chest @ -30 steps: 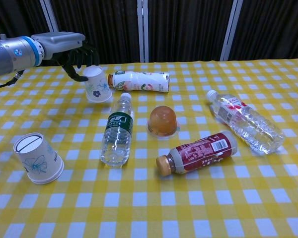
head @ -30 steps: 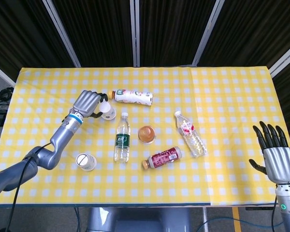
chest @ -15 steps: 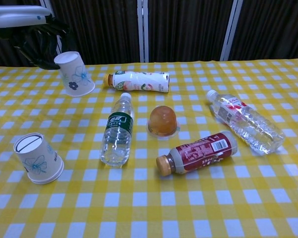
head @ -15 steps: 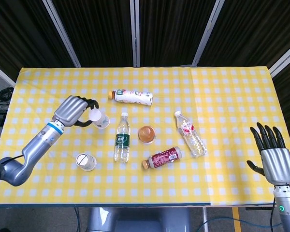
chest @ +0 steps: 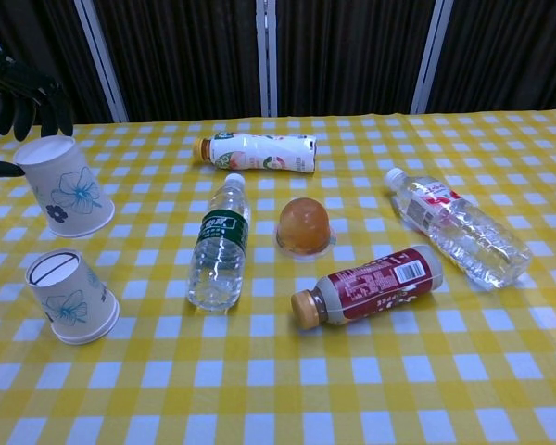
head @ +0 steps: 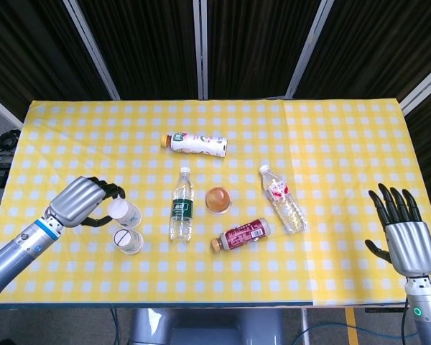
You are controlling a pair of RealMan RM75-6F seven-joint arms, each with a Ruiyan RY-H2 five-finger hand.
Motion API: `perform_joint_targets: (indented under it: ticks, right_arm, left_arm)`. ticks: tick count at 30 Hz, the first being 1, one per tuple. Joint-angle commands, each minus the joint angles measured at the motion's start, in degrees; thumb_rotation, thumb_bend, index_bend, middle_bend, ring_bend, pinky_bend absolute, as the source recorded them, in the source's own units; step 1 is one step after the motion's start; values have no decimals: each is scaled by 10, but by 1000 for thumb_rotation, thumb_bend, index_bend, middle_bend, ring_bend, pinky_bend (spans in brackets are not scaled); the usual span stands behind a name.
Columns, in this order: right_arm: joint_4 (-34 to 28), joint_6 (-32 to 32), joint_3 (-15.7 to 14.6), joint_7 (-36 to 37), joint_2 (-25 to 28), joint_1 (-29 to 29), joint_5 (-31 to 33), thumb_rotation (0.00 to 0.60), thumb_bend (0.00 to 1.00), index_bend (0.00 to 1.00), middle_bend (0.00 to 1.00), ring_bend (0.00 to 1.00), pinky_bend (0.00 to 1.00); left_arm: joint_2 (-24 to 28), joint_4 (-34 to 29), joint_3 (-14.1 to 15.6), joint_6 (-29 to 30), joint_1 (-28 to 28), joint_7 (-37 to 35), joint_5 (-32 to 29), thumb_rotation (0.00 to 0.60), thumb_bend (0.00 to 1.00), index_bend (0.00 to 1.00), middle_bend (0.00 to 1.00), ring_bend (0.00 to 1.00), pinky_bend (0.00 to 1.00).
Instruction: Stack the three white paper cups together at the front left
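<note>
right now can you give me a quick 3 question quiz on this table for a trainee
1. True or false: the left hand holds a white paper cup clear of the tablecloth.
2. Multiple choice: what lies directly between the green-label water bottle and the clear water bottle? A) the orange jelly cup B) a white paper cup C) the peach drink bottle
3. Fill in: the second paper cup stands on the tablecloth upside ____.

Key: 1 true, its flower-printed cup hangs tilted just above the standing one. 2 A. 3 down. The right hand is open and holds nothing.
</note>
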Motion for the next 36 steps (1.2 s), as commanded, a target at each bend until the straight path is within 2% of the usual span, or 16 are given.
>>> perform_joint_targets:
  ticks: [1, 8, 19, 26, 36]
  right_arm:
    - [0, 1, -1, 2, 1, 0, -2, 600, 0, 0, 0, 0, 0]
    - [1, 3, 0, 7, 2, -2, -1, 600, 0, 0, 0, 0, 0]
    - [1, 3, 0, 4, 1, -2, -2, 600, 0, 0, 0, 0, 0]
    - [1, 3, 1, 2, 1, -2, 0, 600, 0, 0, 0, 0, 0]
    - [1, 3, 1, 2, 1, -3, -1, 600, 0, 0, 0, 0, 0]
  left_arm:
    - [2, 4, 9, 9, 8, -3, 12, 600, 309, 486, 476, 465, 478]
    - [5, 14, 26, 36, 27, -32, 41, 600, 309, 487, 477, 465, 478]
    - [19, 4, 47, 36, 27, -83, 77, 600, 309, 488, 478, 465, 478]
    - [22, 7, 52, 28, 26, -82, 80, 600, 309, 489, 478, 465, 477]
    - [-2, 24, 47, 24, 32, -45, 76, 600, 309, 485, 478, 465, 477]
